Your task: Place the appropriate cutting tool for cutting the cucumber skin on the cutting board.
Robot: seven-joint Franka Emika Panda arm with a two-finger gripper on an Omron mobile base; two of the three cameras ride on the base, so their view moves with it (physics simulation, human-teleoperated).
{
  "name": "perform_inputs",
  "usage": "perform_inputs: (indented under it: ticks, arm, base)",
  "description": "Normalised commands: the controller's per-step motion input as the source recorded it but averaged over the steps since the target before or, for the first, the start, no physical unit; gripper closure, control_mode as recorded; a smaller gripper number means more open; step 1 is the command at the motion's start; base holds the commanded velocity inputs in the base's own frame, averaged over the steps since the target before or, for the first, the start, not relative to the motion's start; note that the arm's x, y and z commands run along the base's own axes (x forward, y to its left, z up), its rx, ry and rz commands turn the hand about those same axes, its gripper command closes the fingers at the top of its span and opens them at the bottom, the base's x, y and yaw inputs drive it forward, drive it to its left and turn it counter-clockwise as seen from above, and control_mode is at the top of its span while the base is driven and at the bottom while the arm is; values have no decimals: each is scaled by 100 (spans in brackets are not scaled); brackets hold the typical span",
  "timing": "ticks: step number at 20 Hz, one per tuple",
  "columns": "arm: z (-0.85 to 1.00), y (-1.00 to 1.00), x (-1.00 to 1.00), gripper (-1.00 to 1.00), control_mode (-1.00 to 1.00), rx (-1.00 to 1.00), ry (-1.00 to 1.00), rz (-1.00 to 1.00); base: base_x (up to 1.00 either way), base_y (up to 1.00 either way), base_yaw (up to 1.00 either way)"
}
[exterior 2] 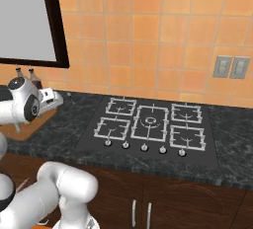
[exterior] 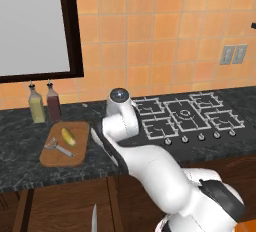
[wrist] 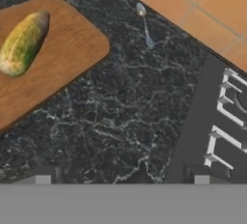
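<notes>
The brown cutting board [exterior: 75, 157] lies on the dark counter at the left. On it rest the yellow-green cucumber [exterior: 68, 136] and, just in front of it, the small grey peeler [exterior: 59, 148], lying free. My gripper [exterior 2: 57, 99] hovers over the counter to the right of the board [exterior 2: 30, 124], open, with nothing between its fingertips [wrist: 43, 180]. The hand view looks down on the cucumber [wrist: 24, 42] on the board's corner [wrist: 67, 59], with bare counter under the gripper [wrist: 122, 180].
Two bottles [exterior: 36, 105] [exterior: 53, 102] stand against the wall behind the board. The gas hob [exterior: 187, 116] fills the counter to the right. A small metal piece [wrist: 144, 25] lies near the tiled wall. A slim grey blade [exterior: 93, 218] shows low before the cabinets.
</notes>
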Motion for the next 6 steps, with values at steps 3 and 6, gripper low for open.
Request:
perform_inputs:
  ticks: [3,6]
  arm:
    - [27,-98,4,-100,-100,10,-6,0]
    - [28,-94,5,-100,-100,8,-4,0]
  base:
    - [0,0,0]
    - [0,0,0]
